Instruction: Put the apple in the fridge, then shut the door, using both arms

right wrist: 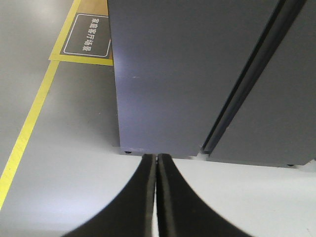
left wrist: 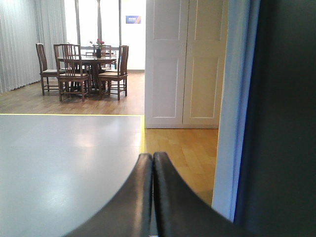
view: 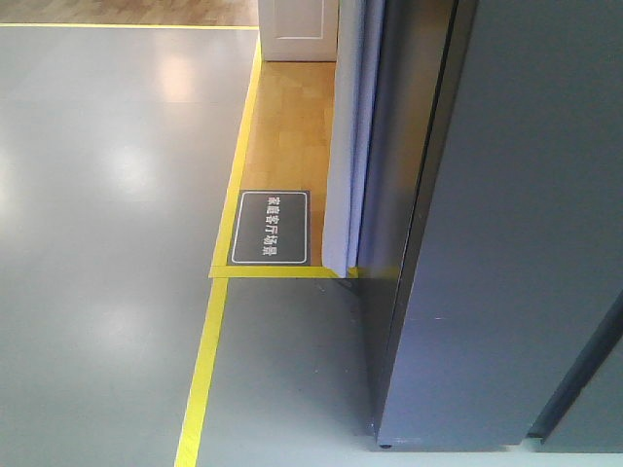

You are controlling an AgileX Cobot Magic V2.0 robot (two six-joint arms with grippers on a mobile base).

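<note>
- Grey floor (view: 97, 195) with yellow tape lines (view: 204, 370) runs up to the fridge (right wrist: 163, 74), which stands just ahead of the right gripper (right wrist: 156, 163).
- Right gripper: fingers pressed together, empty.
- Left gripper (left wrist: 152, 160): fingers also together, empty; dark panel to its right, dining chairs (left wrist: 74, 69) far ahead.
- No view shows the apple; the door looks shut from outside.
- Risk, as I judge it: with the apple out of sight, either arm could reach blind or knock the fridge's side.
</note>
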